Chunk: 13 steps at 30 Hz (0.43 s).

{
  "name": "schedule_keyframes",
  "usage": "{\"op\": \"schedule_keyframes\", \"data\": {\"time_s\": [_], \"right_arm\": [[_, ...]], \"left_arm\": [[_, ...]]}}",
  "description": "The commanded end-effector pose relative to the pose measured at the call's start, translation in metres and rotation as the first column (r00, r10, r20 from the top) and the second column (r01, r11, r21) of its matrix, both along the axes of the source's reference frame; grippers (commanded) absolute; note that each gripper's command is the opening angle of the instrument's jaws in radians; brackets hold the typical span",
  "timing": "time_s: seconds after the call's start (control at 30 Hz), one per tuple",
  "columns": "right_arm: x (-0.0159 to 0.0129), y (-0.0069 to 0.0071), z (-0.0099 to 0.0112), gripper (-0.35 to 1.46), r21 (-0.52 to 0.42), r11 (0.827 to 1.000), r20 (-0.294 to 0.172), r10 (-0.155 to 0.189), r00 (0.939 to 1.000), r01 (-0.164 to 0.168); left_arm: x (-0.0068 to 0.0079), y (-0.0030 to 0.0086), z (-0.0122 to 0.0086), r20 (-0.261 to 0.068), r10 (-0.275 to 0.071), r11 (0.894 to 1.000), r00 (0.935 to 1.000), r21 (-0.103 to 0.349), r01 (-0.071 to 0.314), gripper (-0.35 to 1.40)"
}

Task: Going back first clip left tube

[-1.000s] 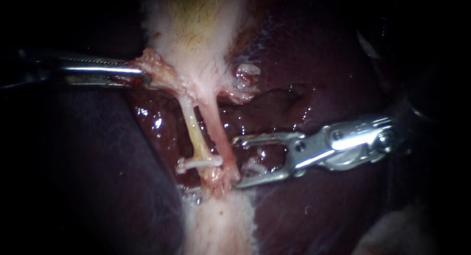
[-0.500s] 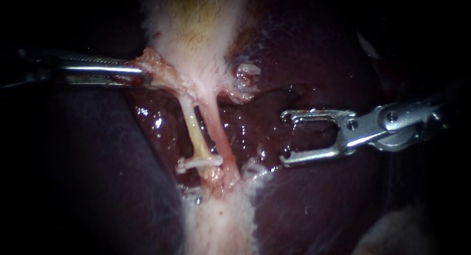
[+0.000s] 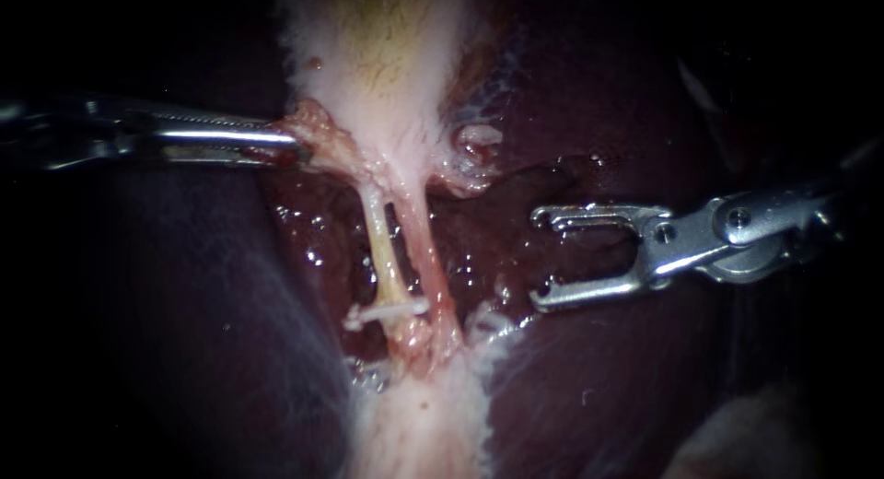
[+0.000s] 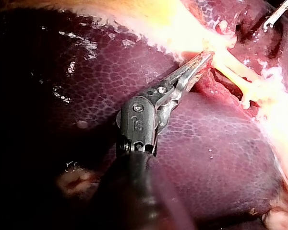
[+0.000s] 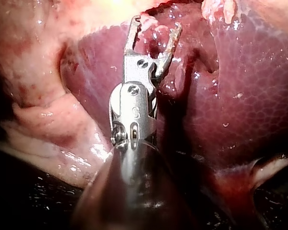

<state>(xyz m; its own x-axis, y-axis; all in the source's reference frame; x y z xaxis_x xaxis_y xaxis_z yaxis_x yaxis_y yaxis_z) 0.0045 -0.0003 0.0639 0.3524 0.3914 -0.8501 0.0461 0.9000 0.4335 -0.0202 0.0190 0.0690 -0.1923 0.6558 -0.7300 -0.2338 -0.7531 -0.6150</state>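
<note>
The step in hand, as I judge it, is the pull-back from the clip. My right instrument [image 3: 543,258] hangs with its jaws wide apart and nothing in them, just above the wet liver [image 3: 589,378]. The clip [image 3: 387,310] sits across the lower end of the left tube [image 3: 379,249], ahead of my right jaws and well apart from them, so the clip looks placed and my part there done.

My left instrument [image 3: 281,143] has its jaws closed on the edge of the gallbladder [image 3: 368,64] and holds it sideways, which keeps both tubes stretched and separate.

The next move calls for drawing the right shaft straight back along its own line, jaws held off the liver beneath them, and leaving the left hold as it is so the tubes stay taut.

The right tube [image 3: 428,258] stands between my right jaws and the clipped one. It would be first in the way on any return. A ragged lump [image 3: 474,147] lies ahead of my upper right jaw, beside the gallbladder's foot, clear of my path out
</note>
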Motion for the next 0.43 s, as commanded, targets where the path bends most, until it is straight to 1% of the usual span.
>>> {"op": "schedule_keyframes", "data": {"time_s": [0.03, 0.07, 0.2, 0.43], "right_arm": [[0.0, 0.0, 0.0, 0.5, 0.0, 1.0, -0.001, -0.001, 1.0, 0.001], [-0.0001, 0.0, 0.0, 0.5, 0.0, 1.0, -0.001, -0.002, 1.0, 0.002], [-0.0002, 0.0, 0.0, 0.5, 0.0, 1.0, -0.001, -0.002, 1.0, 0.002], [-0.0002, -0.0001, 0.0, 0.5, 0.0, 1.0, -0.001, -0.002, 1.0, 0.002]], "left_arm": [[-0.0002, 0.0, 0.0002, -0.002, -0.003, 1.0, 1.0, 0.001, 0.003, -0.35], [-0.0003, 0.0, 0.0005, -0.001, -0.003, 1.0, 1.0, 0.007, 0.003, -0.35], [-0.0008, 0.0, 0.001, -0.003, -0.001, 1.0, 1.0, 0.005, 0.001, -0.35], [-0.0009, 0.0, 0.0011, -0.004, 0.003, 1.0, 1.0, 0.006, -0.003, -0.35]]}}
